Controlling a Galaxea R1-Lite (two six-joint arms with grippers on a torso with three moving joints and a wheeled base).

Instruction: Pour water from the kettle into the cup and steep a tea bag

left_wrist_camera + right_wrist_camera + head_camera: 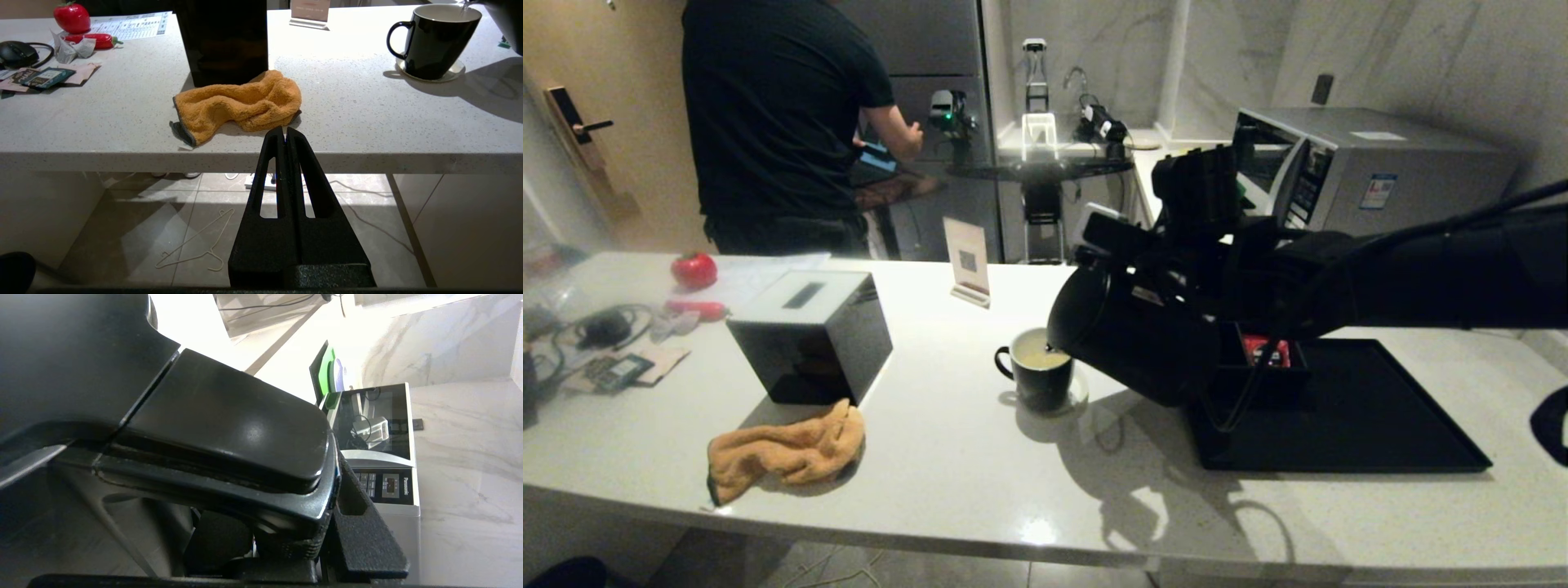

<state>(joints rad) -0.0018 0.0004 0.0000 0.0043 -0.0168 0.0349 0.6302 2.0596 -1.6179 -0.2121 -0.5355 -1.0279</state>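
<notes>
My right gripper (1186, 233) is shut on the handle of the black kettle (1135, 335), which is tipped far over to the left. Its spout sits just above the rim of the cup (1037, 371), a black mug on a small saucer. Pale yellowish water (1039, 353) lies in the cup. From the left wrist the cup (433, 41) shows with a thin stream entering under the kettle (506, 20). The right wrist view is filled by the kettle (224, 416), with the right gripper (294, 522) clamped round its handle. The left gripper (285, 130) hangs shut and empty before the counter's front edge. The tea bag is out of view.
A black tray (1380, 425) with a compartment box holding a red packet (1267, 349) lies right of the cup. An orange cloth (784, 449) and a dark tissue box (809, 335) are to the left. A person (776, 122) stands behind the counter; a microwave (1364, 163) is at the back right.
</notes>
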